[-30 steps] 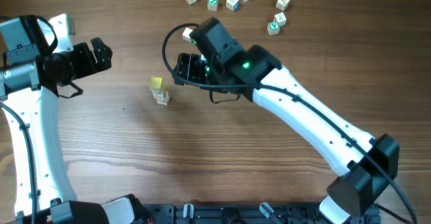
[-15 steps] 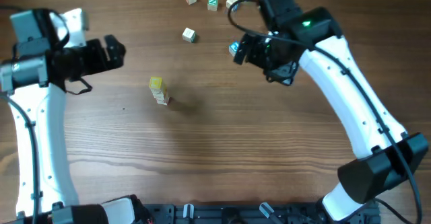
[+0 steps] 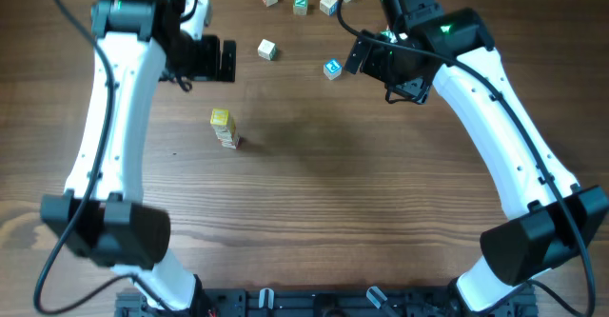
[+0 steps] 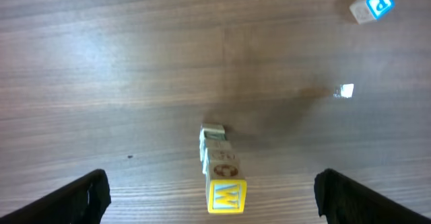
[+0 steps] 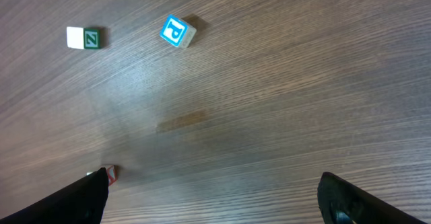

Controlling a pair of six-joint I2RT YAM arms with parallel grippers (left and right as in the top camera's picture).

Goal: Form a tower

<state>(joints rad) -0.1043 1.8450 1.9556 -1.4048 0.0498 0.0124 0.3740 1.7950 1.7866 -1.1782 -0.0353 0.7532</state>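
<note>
Left of centre the tower [image 3: 225,128] stands free, with the yellow cube [image 3: 221,118] on top. Just far of it the left gripper [image 3: 228,60] hovers, fingers spread, empty, likely lining up. The right gripper [image 3: 354,55], also spread and empty, sits by the blue P cube [image 3: 332,68], probably the next pick. A second ago it was right beside the tower and the left gripper was out at the left edge. The tower hasn't moved.
</note>
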